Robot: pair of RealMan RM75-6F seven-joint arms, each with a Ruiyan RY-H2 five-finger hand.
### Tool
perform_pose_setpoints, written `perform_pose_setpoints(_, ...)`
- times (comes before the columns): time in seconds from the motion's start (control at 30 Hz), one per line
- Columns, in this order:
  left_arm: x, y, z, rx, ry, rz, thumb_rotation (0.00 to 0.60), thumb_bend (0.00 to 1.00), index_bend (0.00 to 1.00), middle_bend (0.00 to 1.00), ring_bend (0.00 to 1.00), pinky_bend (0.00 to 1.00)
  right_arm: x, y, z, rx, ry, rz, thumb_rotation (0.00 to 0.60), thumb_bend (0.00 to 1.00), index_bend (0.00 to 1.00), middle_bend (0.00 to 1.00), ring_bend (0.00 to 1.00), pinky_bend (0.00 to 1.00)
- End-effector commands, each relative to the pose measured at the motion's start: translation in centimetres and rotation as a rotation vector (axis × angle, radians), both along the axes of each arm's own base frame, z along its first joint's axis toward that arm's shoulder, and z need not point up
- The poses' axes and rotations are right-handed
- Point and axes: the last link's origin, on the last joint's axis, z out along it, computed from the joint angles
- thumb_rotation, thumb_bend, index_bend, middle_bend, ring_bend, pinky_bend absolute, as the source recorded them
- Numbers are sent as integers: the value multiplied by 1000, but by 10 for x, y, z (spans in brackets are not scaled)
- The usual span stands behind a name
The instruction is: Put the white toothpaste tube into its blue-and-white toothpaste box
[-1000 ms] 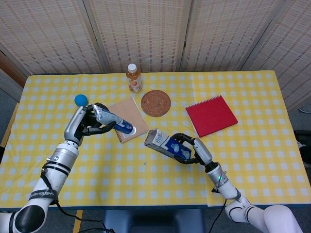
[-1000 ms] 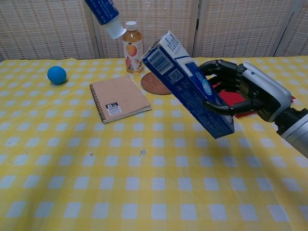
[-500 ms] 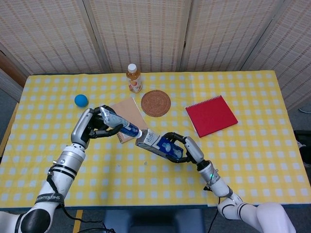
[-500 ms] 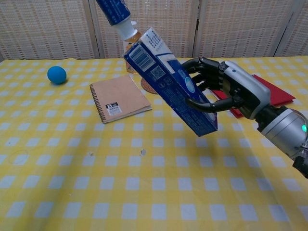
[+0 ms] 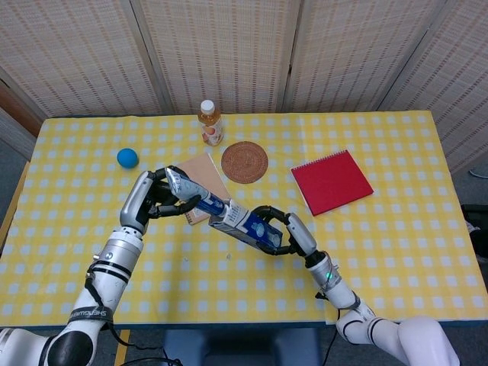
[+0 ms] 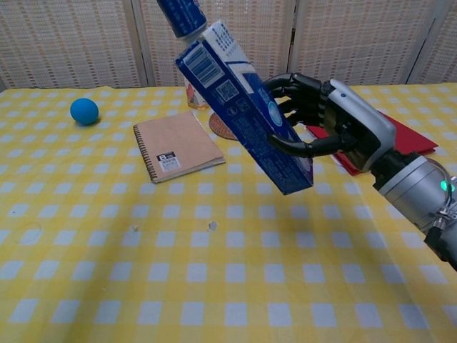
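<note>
blue ball (image 5: 127, 158) lies at the far left of the desk (image 5: 427, 229), untouched. left hand (image 5: 156, 200) grips the white toothpaste tube (image 5: 194, 195) by its rear part, held above the brown notebook (image 6: 177, 145). the tube's cap end meets the open end of the blue-and-white toothpaste box (image 6: 243, 107); whether it has entered cannot be told. right hand (image 6: 334, 123) wraps the box's lower half and holds it tilted in the air. judgement: alignment done, insertion and release remaining. beyond stand a drink bottle (image 5: 210, 123), a woven coaster (image 5: 245, 162) and, at right, a red notebook (image 5: 332, 181). the desk carries a yellow-and-white check cloth; woven screen panels (image 5: 229, 53) close the room behind.
</note>
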Motion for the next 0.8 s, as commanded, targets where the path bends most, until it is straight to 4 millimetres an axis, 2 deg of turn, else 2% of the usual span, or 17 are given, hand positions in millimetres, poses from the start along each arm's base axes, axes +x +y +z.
perform_pose_setpoints(0.03, 1, 0, -2, -9, -15, 16, 600, 448, 879, 1000, 1000, 1000, 1, -1, 1, -3, -16, -4, 600, 338, 343, 319, 369, 447)
perform_pose_setpoints(0.43, 10, -6, -17, -55, -26, -12, 600, 448, 879, 1000, 1000, 1000, 7, 1, 4, -3, -49, 3, 600, 339, 343, 319, 370, 447)
perform_pose_setpoints(0.8, 12, -12, -31, -83, -30, -12, 600, 448, 877, 1000, 1000, 1000, 20, 1, 3, 5, -79, 21, 600, 339, 343, 319, 369, 447)
